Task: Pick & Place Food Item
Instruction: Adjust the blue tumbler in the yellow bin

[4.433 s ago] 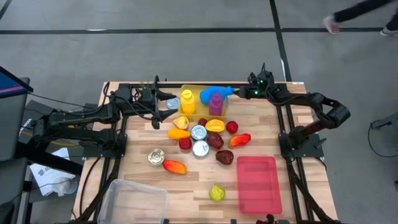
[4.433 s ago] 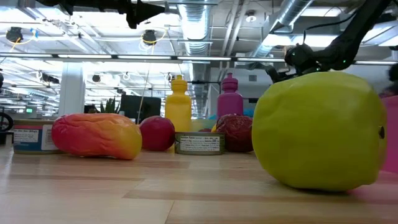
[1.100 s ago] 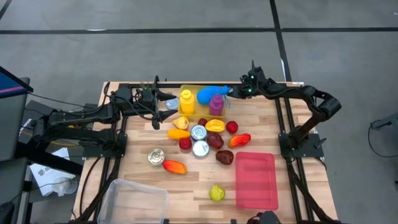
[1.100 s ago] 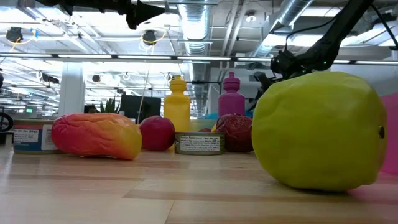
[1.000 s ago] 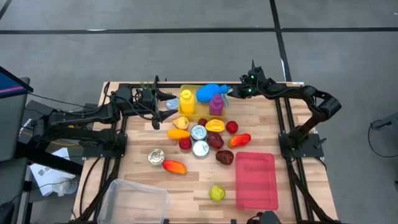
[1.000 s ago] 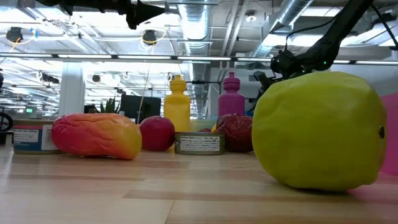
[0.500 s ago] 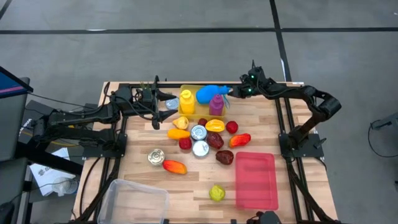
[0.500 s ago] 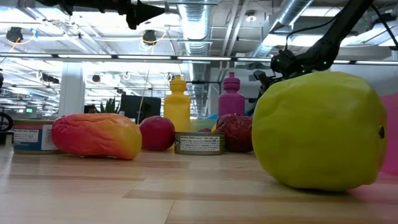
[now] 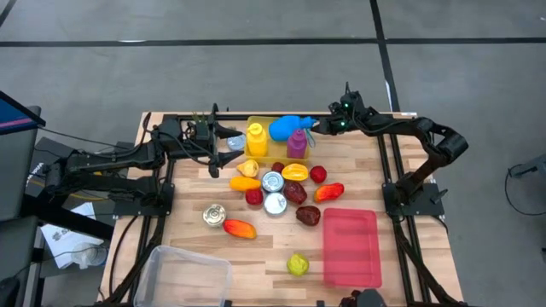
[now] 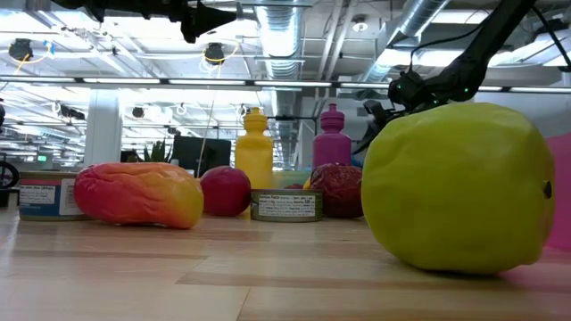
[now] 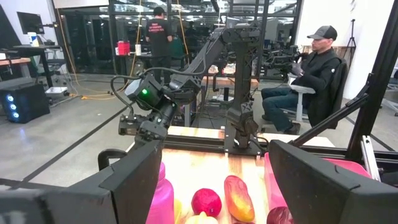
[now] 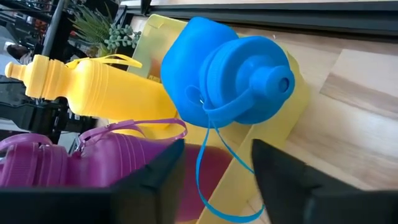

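Note:
A blue bottle [image 9: 286, 129] lies on its side in a yellow tray [image 9: 266, 120] at the table's far edge, next to an upright yellow bottle [image 9: 257, 139] and a magenta bottle [image 9: 296, 143]. Its cap [image 12: 267, 78] faces my right gripper [image 12: 214, 155], which is open just short of it. The bottle's thin blue strap [image 12: 205, 155] hangs between the fingers. Toy foods lie mid-table: a mango [image 9: 295, 171], a red apple [image 9: 318, 174] and a yellow-green fruit [image 9: 297, 264]. My left gripper [image 11: 214, 186] is open and level, above the far left [image 9: 229, 138].
A pink tray [image 9: 351, 249] lies at the near right and a clear bin [image 9: 183, 275] at the near left. Cans [image 9: 273, 181] and more fruit crowd the middle. People show in the room beyond the table [image 11: 308, 68].

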Motion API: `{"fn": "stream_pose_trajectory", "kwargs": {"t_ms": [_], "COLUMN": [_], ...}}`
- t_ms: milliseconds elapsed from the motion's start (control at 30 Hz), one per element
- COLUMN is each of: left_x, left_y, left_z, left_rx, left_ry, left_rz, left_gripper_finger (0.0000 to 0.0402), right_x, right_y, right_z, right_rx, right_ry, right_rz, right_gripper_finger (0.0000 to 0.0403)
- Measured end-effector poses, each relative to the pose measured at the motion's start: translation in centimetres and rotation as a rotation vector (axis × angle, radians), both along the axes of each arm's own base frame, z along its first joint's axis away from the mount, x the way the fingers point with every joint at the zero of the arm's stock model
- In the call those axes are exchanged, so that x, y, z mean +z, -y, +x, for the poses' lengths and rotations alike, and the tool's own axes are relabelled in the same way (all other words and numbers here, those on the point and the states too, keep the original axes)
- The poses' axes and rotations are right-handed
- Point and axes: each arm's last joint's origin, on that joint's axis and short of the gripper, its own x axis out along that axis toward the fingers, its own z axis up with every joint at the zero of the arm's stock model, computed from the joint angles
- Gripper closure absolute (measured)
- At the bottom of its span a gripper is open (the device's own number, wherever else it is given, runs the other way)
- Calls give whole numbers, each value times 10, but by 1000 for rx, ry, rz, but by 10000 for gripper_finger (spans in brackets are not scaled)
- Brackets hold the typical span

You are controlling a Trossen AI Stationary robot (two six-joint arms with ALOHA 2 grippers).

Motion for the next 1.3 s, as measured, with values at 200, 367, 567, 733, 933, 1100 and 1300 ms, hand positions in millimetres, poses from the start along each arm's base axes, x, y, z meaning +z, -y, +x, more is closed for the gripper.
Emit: {"fn": "stream_pose_trajectory", "kwargs": {"t_ms": [200, 367, 567, 733, 933, 1100, 1300], "left_x": [0, 0, 2, 3, 2, 2, 2], "left_y": [0, 0, 1, 2, 2, 2, 2], "left_z": [0, 0, 0, 0, 0, 0, 0], "left_rx": [0, 0, -46, -55, -54, -54, -53], "left_ry": [0, 5, 23, 27, 25, 18, 18], "left_rz": [0, 2, 6, 2, -1, -4, -3], "left_gripper_finger": [112, 112, 112, 112, 112, 112, 112], "right_x": [-1, -1, -1, -7, -27, -30, -23], "right_y": [5, 14, 27, 44, 54, 57, 55], "right_z": [-7, -16, -11, 6, 20, 22, 21], "right_rx": [-42, -94, -109, -68, -5, 5, -1], "right_ry": [-1, 7, 33, 31, 22, 31, 31], "right_rz": [26, 38, 89, 125, 173, 170, 152], "right_gripper_finger": [128, 93, 83, 83, 83, 91, 136]}}
